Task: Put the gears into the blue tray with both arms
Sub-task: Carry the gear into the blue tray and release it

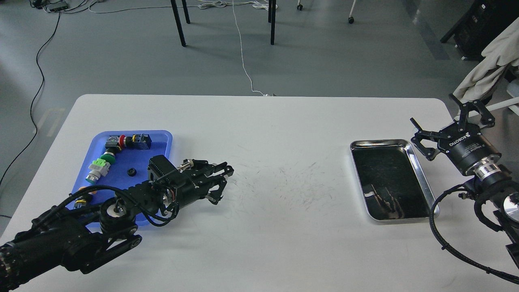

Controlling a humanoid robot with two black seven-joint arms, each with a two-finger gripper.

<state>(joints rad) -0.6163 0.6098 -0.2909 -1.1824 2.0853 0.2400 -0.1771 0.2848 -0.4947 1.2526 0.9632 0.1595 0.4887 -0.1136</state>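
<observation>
The blue tray (165,140) lies at the table's left and holds one small black gear (131,172) near its middle. My left gripper (224,176) hovers just right of the tray's right rim, its fingers drawn together. The gear that lay on the table by it no longer shows there; it seems pinched between the fingertips, mostly hidden by them. My right gripper (446,118) stands open and holds nothing, beyond the right side of the steel tray.
Several coloured push-button switches (101,164) line the blue tray's left and far sides. A shiny steel tray (421,178) with a dark bottom sits at the right. The white table (284,227) has scuff marks at its middle.
</observation>
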